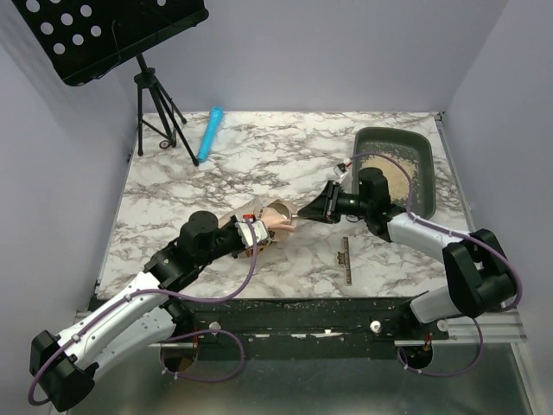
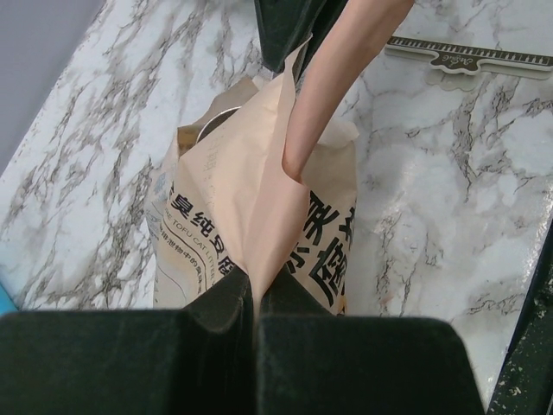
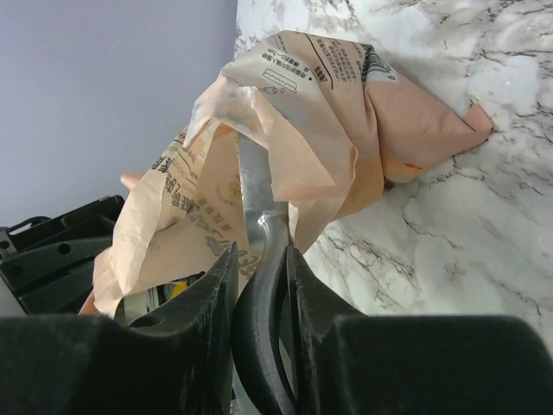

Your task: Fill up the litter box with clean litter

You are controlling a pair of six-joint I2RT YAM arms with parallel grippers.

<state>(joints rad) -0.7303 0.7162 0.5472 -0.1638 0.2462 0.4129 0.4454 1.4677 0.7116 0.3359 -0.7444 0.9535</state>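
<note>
The dark grey-green litter box stands at the back right with pale beige clean litter in it. The orange-pink printed bag stands mid-table, also in the left wrist view and the right wrist view. My left gripper is shut on the bag's edge. My right gripper is shut on the black handle of the silver scoop, whose metal end reaches into the bag's open top. The scoop's bowl is partly hidden inside the bag.
A blue tube and a black stand's tripod are at the back left. A dark ruler-like strip lies near the front edge, also in the left wrist view. Grey walls close both sides.
</note>
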